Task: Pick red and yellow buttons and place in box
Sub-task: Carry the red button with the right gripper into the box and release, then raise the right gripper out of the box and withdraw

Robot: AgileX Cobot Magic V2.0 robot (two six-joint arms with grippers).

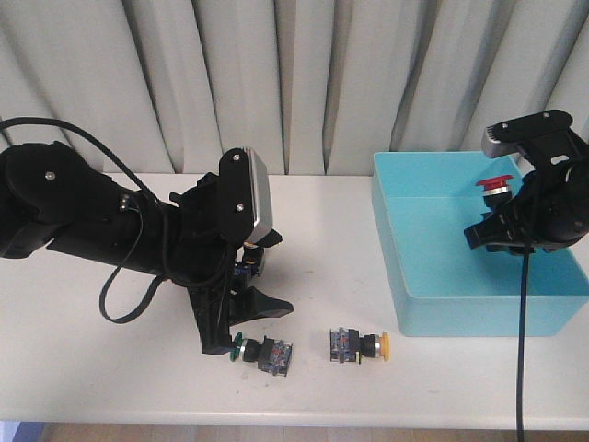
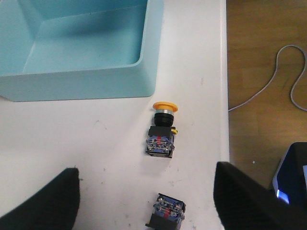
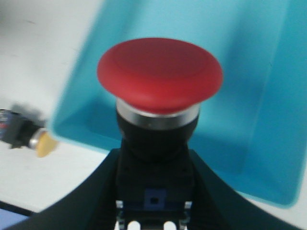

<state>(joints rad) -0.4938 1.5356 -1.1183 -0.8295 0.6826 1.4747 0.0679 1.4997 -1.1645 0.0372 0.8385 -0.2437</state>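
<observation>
Between right gripper (image 3: 154,191) fingers: red button (image 3: 159,76) clamped, over box (image 1: 433,276). Yellow button (image 2: 162,127) ahead of spread, empty left gripper (image 2: 144,196); 0 visibly boxed.

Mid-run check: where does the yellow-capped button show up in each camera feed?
Front view: yellow button lies on the table near the front edge, left of the turquoise box.
Left wrist view: centre, beyond the open left claw.
Right wrist view: blurred, at the picture's left edge.
Shared landmark: the box.
</observation>
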